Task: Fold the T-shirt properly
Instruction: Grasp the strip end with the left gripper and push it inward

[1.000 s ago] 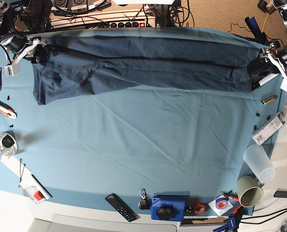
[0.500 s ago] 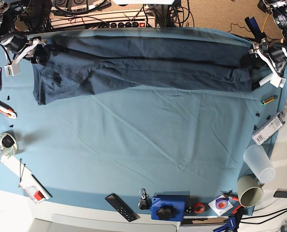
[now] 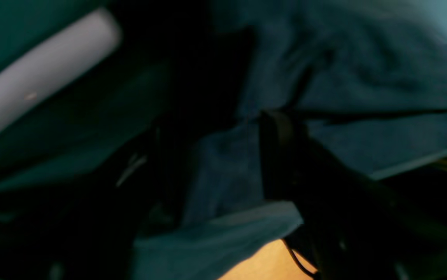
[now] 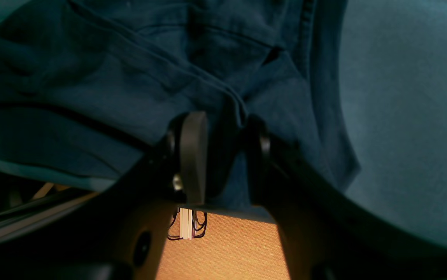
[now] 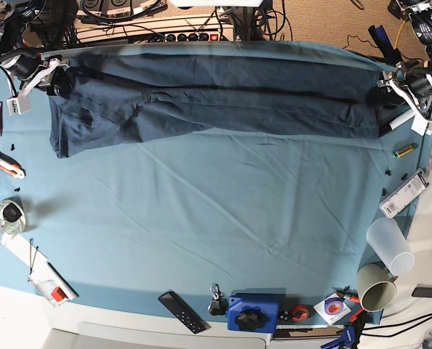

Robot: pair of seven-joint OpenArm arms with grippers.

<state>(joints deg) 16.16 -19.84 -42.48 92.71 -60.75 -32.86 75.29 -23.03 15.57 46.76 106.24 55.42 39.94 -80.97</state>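
Black pads of the right pincer [image 4: 223,155] stand partly apart with a fold of the T-shirt [image 5: 216,98] pinched between them at the shirt's end, at the bench's far corner. In the base view this right pincer [image 5: 56,80] sits exactly where it sat a second ago, its hold unchanged.

At the T-shirt's other end, the left pincer [image 5: 390,91] has moved. A second ago it lay low against the shirt's end, its white-trimmed body reaching toward the marker [image 5: 404,150]; half a second ago it had moved inward over the shirt's end; now it still sits over the shirt's end, a little outward from that spot. The left wrist view is dark and blurred, but the left pincer [image 3: 223,163] shows its fingers [image 3: 281,155] partly open with shirt cloth lying loose between them, ungripped.

The T-shirt itself lies as a long, dark navy band along the far side of the teal cloth [image 5: 216,218], stretched between the two pincers, one short sleeve hanging nearer at the right pincer's end. Its shape has not changed across the three base frames.

Outward from the shirt, nothing else has shifted: the plastic cup [image 5: 390,246] and paper cup [image 5: 376,286] stand near the bench edge below the left pincer, and the remote [image 5: 181,311] lies along the near edge.
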